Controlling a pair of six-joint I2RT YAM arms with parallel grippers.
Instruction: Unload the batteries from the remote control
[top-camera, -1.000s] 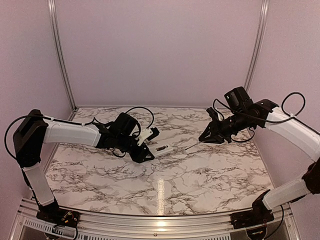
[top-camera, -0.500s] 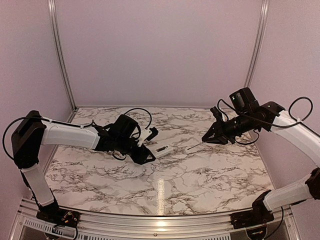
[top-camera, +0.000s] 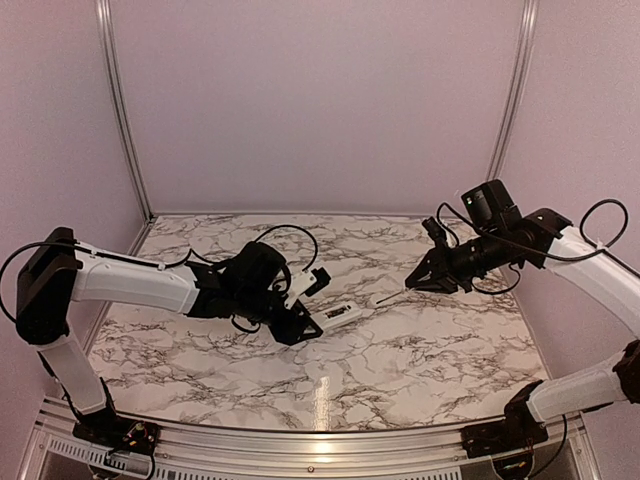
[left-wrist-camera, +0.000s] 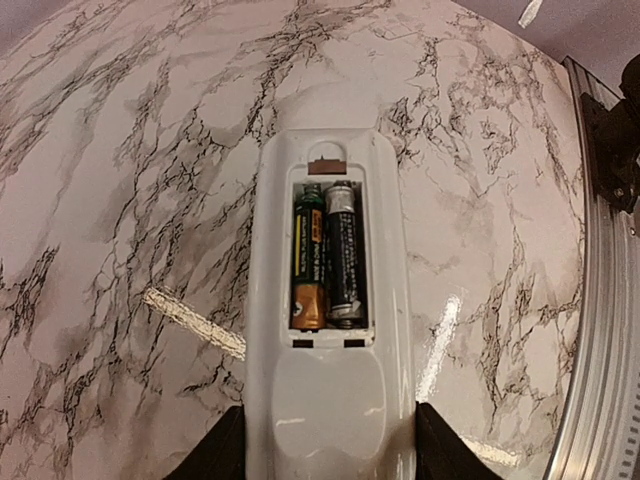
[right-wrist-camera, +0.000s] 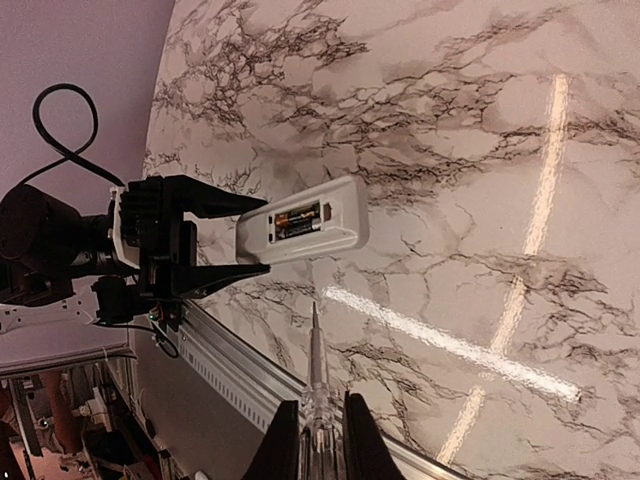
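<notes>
The white remote control (top-camera: 338, 318) is held by its near end in my left gripper (top-camera: 303, 327), a little above the marble table. In the left wrist view the remote control (left-wrist-camera: 330, 395) faces up with its compartment open, and two batteries (left-wrist-camera: 327, 255) lie side by side inside, one with an orange end. The left gripper (left-wrist-camera: 330, 445) is shut on the remote. My right gripper (top-camera: 413, 281) is shut on a thin grey stick (top-camera: 390, 295), whose tip points at the remote from a short distance. The right wrist view shows the stick (right-wrist-camera: 316, 360), remote (right-wrist-camera: 335, 235) and batteries (right-wrist-camera: 297, 217).
The marble table (top-camera: 400, 360) is bounded by an aluminium rail (top-camera: 300, 440) at the front and pink walls on the other sides. The rail also shows in the left wrist view (left-wrist-camera: 600, 300). A cable (top-camera: 290, 235) loops over the left arm.
My left gripper has carried the remote to the right and toward the front. The right gripper with the stick has shifted slightly right and barely moved since.
</notes>
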